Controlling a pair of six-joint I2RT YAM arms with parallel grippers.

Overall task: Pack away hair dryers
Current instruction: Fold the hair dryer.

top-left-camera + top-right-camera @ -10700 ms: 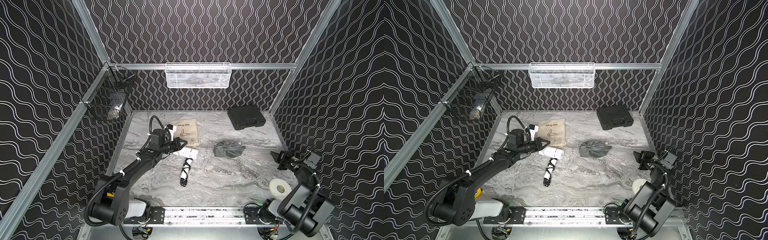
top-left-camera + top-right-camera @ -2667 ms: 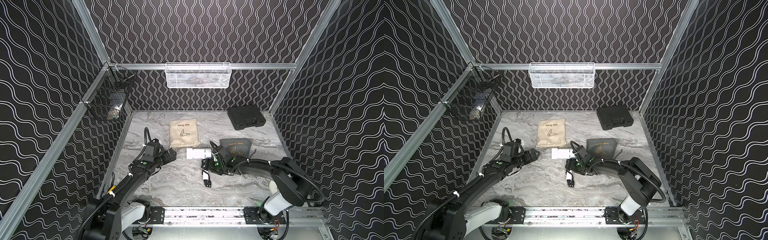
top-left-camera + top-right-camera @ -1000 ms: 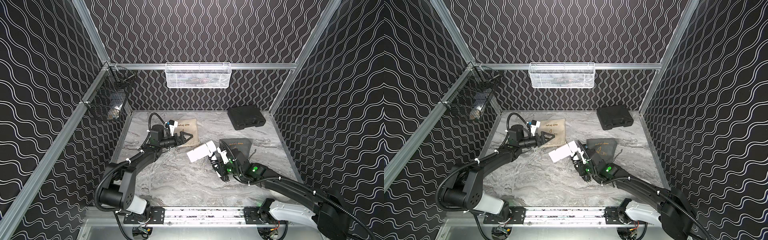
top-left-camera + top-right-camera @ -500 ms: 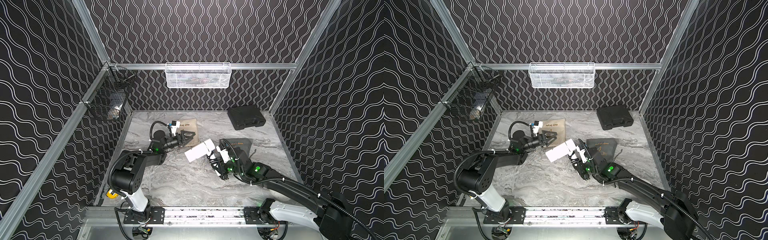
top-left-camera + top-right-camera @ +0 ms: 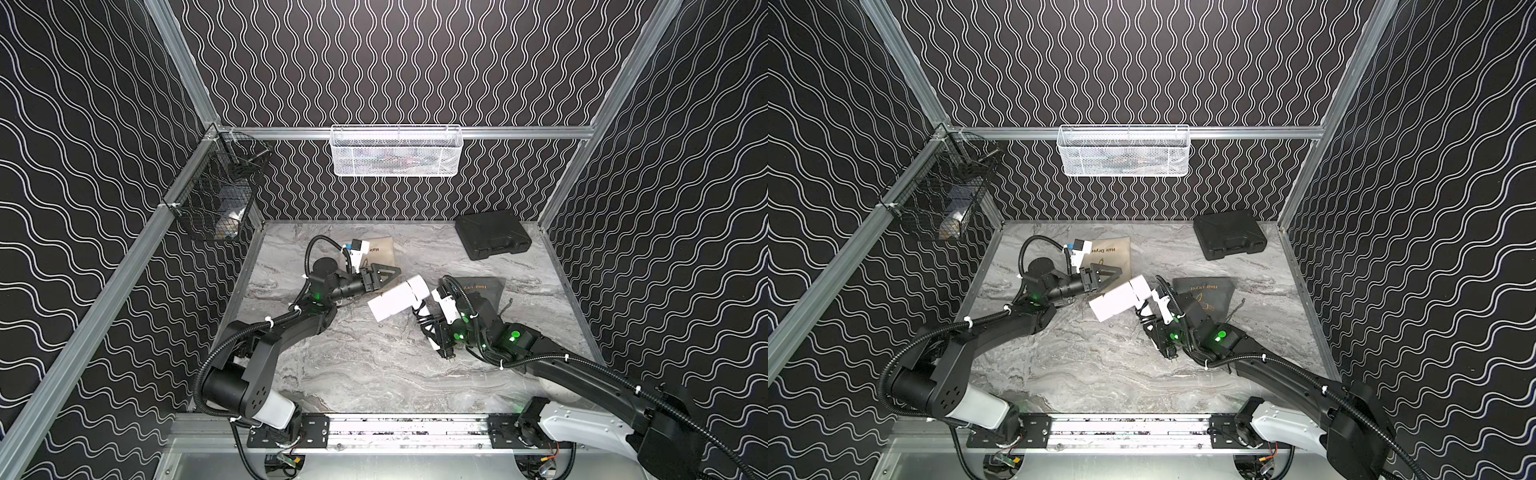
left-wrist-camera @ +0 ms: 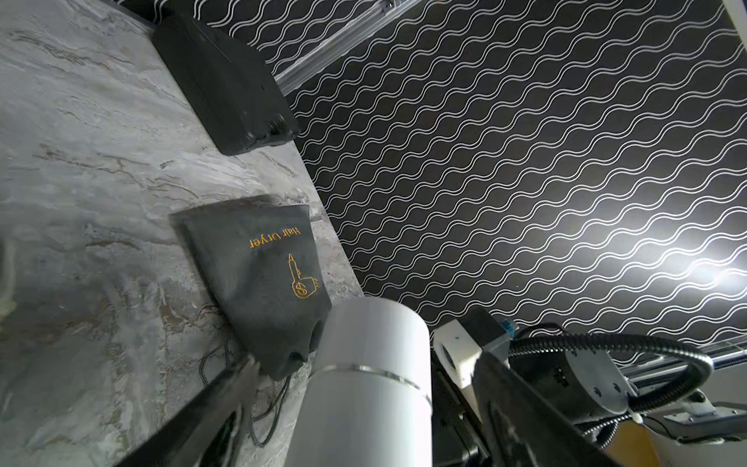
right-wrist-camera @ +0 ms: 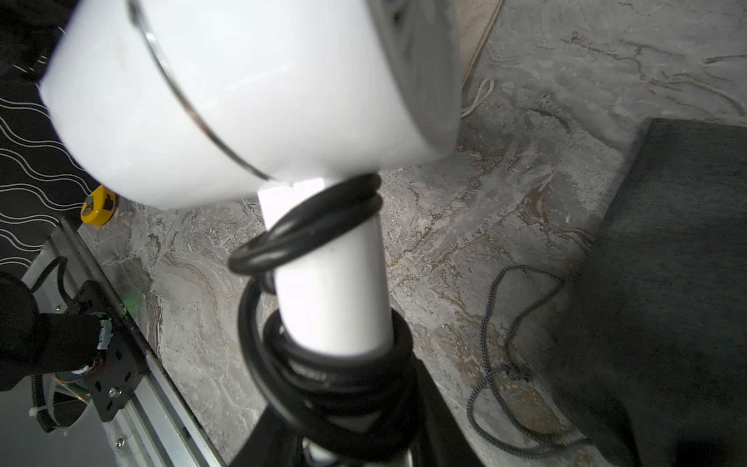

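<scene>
The white hair dryer (image 5: 397, 297) (image 5: 1119, 300) is lifted off the marble floor and tilted. My right gripper (image 5: 434, 330) (image 5: 1156, 328) (image 7: 335, 424) is shut on its handle (image 7: 331, 291), where the black cord is wound. My left gripper (image 5: 388, 276) (image 5: 1111, 276) (image 6: 364, 404) is open at the barrel's far end. In the left wrist view the white barrel (image 6: 364, 384) appears between its fingers (image 6: 218, 400), with a gap on each side. Behind the left gripper lies the beige pouch (image 5: 380, 253) (image 5: 1113, 251). The grey pouch (image 5: 482, 286) (image 5: 1208, 291) (image 6: 262, 275) lies flat beside the right wrist.
A black hard case (image 5: 492, 239) (image 5: 1229, 232) sits at the back right. A white wire basket (image 5: 395, 151) hangs on the back wall, a black wire basket (image 5: 216, 199) on the left wall. The grey pouch's drawstring (image 7: 505, 347) trails on the floor.
My left gripper has reached right until its open jaws are just short of the dryer's barrel, and the left arm has swung round. The right gripper keeps the dryer raised, almost in place.
</scene>
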